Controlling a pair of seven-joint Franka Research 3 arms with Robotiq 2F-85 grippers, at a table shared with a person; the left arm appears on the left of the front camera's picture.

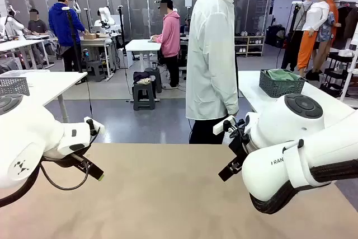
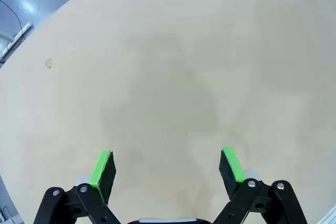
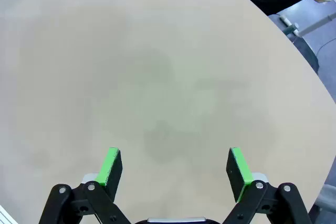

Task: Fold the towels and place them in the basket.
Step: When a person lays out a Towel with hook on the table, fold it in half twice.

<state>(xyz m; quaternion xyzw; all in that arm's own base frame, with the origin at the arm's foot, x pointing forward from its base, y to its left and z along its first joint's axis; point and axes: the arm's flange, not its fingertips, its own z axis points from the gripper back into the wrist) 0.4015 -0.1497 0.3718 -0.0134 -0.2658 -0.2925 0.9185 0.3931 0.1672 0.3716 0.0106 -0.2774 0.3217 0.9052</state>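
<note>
Left hand [image 2: 168,165] and right hand [image 3: 176,169] both gape over tabletop [image 1: 168,194]; basket [image 1: 279,89] sits well beyond them.

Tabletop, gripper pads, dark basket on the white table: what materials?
Beige tabletop: likely matte laminate, smooth, no grain or glare. Bright green pads on the left gripper: probably rubber or soft plastic, flat matte. Dark perforated basket: metal or plastic, too far to tell.

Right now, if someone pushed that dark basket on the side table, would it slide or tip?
Probably slides rather than tips: the basket looks low and wide, sitting flat on the side table. Likely light for its size, since its walls are open mesh. The green cloth heaped inside looks soft, so it should add little weight.
</note>
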